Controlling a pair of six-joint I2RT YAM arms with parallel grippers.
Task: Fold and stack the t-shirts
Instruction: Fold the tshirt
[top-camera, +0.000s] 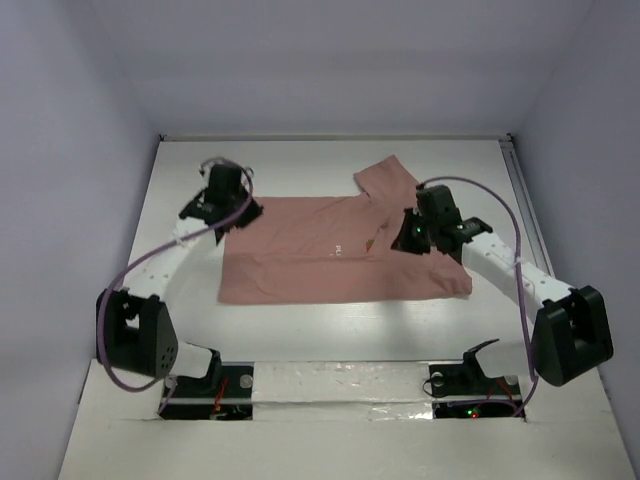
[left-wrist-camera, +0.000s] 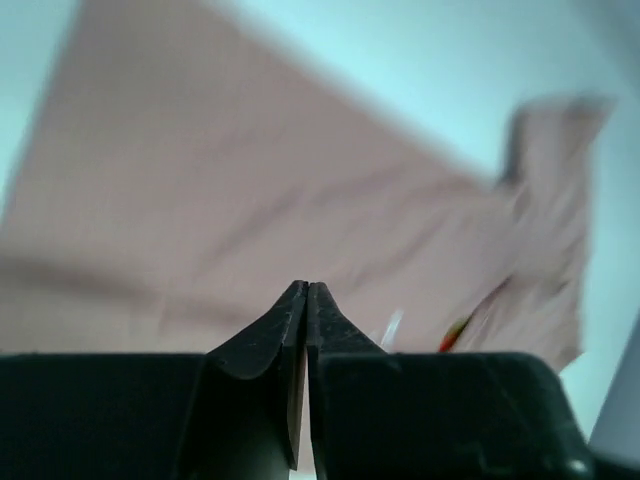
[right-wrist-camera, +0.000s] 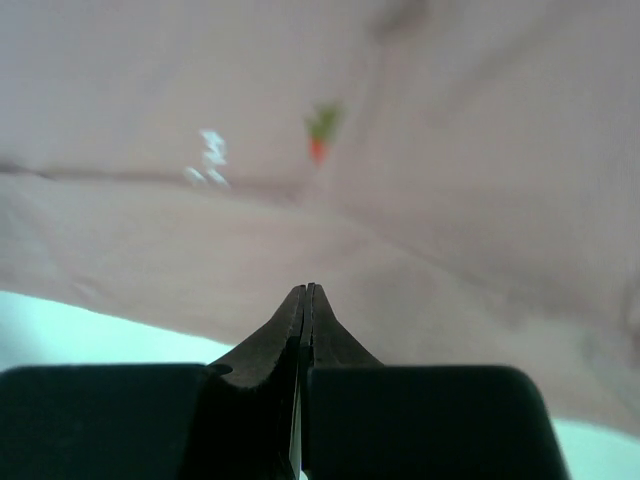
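1. The pink t-shirt (top-camera: 320, 255) lies spread flat on the white table (top-camera: 300, 335), towards the far middle of it. Its long side runs left to right.
2. One short sleeve (top-camera: 388, 178) sticks out from the shirt's far right corner, pointing away from the arm bases.
3. The left gripper (top-camera: 225, 212) sits at the shirt's far left corner, right at the edge of the cloth.
4. From the left wrist, its two black fingers (left-wrist-camera: 275, 335) are pressed tip to tip, so the jaws are closed. The blurred pink cloth spreads beyond and above the tips. Whether any fabric is pinched between them cannot be told.
5. The right gripper (top-camera: 408, 240) is over the right part of the shirt, just below the sleeve and inside the garment's outline.
6. From the right wrist, its fingers (right-wrist-camera: 270, 345) also meet tip to tip, closed, with no cloth seen between them. Pink fabric fills nearly everything beyond the tips, and a strip of table shows at the lower left.
7. A small orange-and-green graphic (right-wrist-camera: 318, 135) shows on the cloth ahead of the right gripper, with a small white mark (right-wrist-camera: 210, 160) to its left.
8. The two grippers are well apart, one at each end of the shirt.
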